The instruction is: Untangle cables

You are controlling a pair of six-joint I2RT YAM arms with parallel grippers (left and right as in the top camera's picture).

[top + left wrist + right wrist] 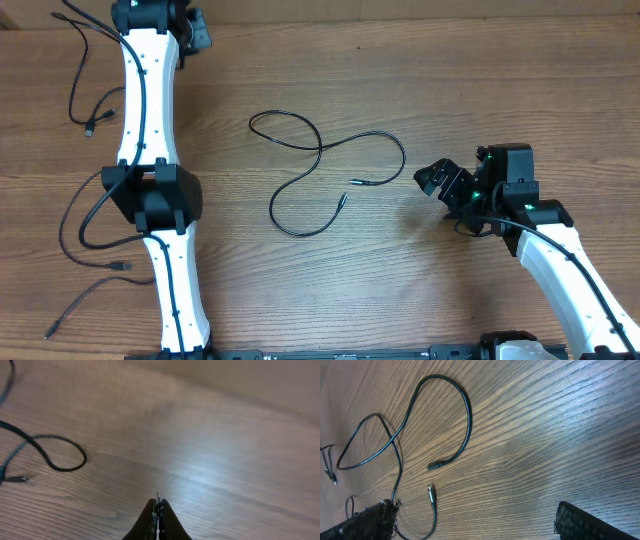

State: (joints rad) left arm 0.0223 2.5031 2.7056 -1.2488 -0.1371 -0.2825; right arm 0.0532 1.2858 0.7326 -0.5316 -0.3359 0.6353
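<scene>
Overhead: a looped cable [321, 150] lies alone in the middle of the wooden table [300, 290]. It crosses itself once, and its two plug ends point at each other, close together. The right pincer [440, 185] sits low over the table just to the right of that cable's rightmost bend. Its jaws are spread wide and face the cable, with no contact visible. More side cables [90, 112] trail loosely along the far left edge, outside the left arm [150, 100], which stretches up to the top edge of the table.

Left wrist: the left pincer [158, 510] is pressed fully together with nothing between its tips, over bare wood. A black strand [65, 462] curls into a loop off to the left, with a small plug beside it. The strand is well apart from the closed tips.

Right wrist: the right pincer [480, 525] stands wide and holds nothing, one finger in each bottom corner of the view. The looped cable [465, 410] spreads ahead and to the left. One plug end lies in the gap close to the left-hand finger, and a strand runs down right beside that finger. I cannot tell whether it touches.
</scene>
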